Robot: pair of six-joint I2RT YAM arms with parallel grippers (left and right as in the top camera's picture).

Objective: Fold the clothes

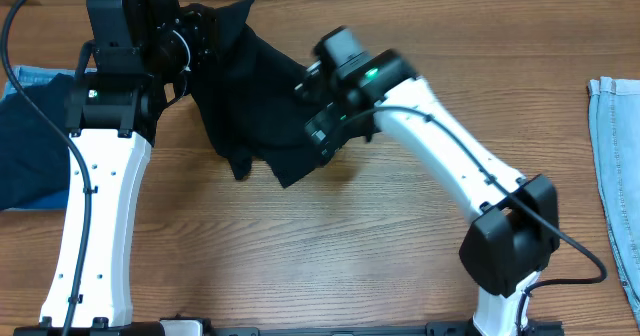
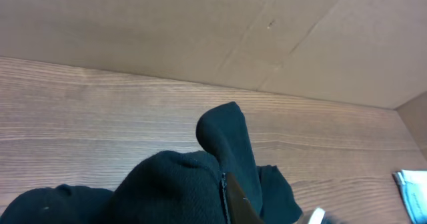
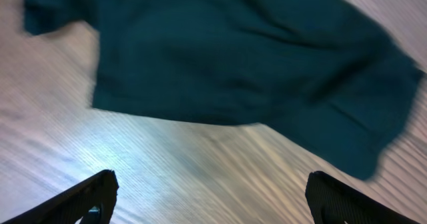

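The clothes [image 1: 255, 101], a plain black garment, lie bunched at the back of the wooden table, with one end pulled up towards my left gripper [image 1: 198, 38]. In the left wrist view the black fabric [image 2: 173, 191] is heaped around that gripper [image 2: 228, 187], which is shut on it. Only one dark finger [image 2: 239, 201] shows. My right gripper [image 1: 322, 111] hovers over the garment's right edge. In its wrist view that gripper [image 3: 213, 201] is open, with only bare table between its fingers [image 3: 87, 199], and the garment [image 3: 233, 57] lies just beyond.
A dark navy garment [image 1: 25, 151] and a bit of light blue denim [image 1: 40, 74] lie at the left edge. More light blue denim [image 1: 615, 166] lies at the far right. A cardboard wall [image 2: 200, 31] stands behind the table.
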